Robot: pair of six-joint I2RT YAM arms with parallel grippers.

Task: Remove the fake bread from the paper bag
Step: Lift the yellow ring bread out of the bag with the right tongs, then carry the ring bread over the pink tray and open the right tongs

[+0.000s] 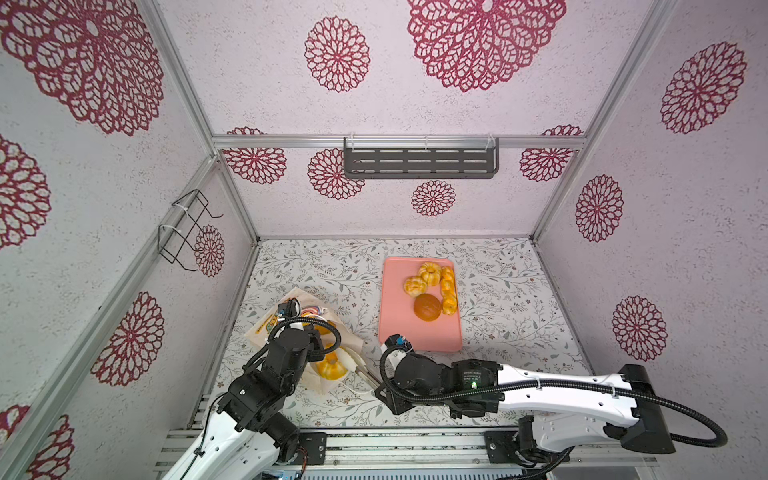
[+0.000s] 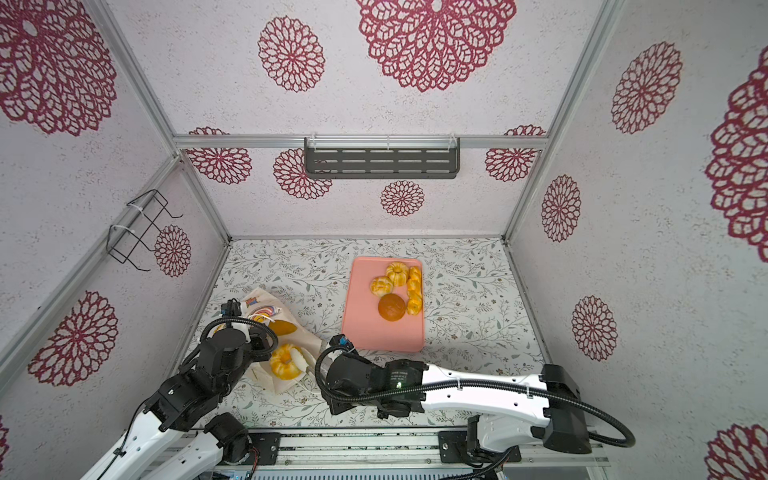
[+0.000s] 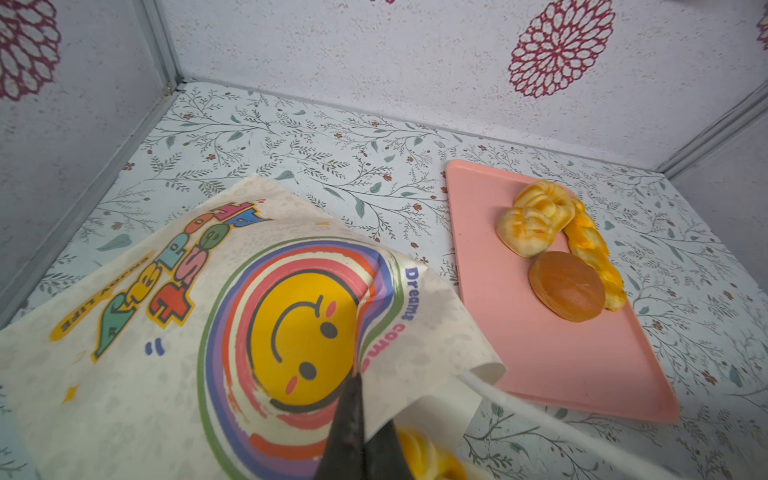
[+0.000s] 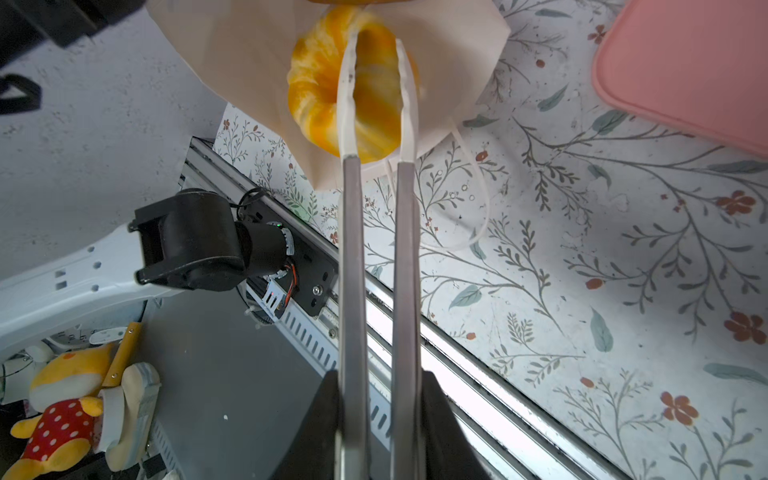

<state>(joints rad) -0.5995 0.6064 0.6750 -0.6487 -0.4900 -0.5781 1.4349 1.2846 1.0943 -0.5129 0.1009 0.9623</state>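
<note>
The paper bag (image 3: 124,374) is matt, creased paper. The ring-shaped bread (image 4: 311,91) shines glossy. The pink tray (image 3: 561,365) is smooth plastic, the tongs (image 4: 353,249) dull metal.

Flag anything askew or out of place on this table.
The paper bag lies on its side, creased, one edge pinched by the left gripper. A ring-shaped bread sits at its mouth, the tongs reaching over it. Nothing else stands out.

Cream smiley-print paper bag (image 3: 124,374) lies flat near the tabletop's front-left corner, a glossy orange ring pastry (image 2: 286,360) at its mouth. Four pastries (image 1: 427,306) crowd the pink tray's (image 1: 399,324) far-right corner.
</note>
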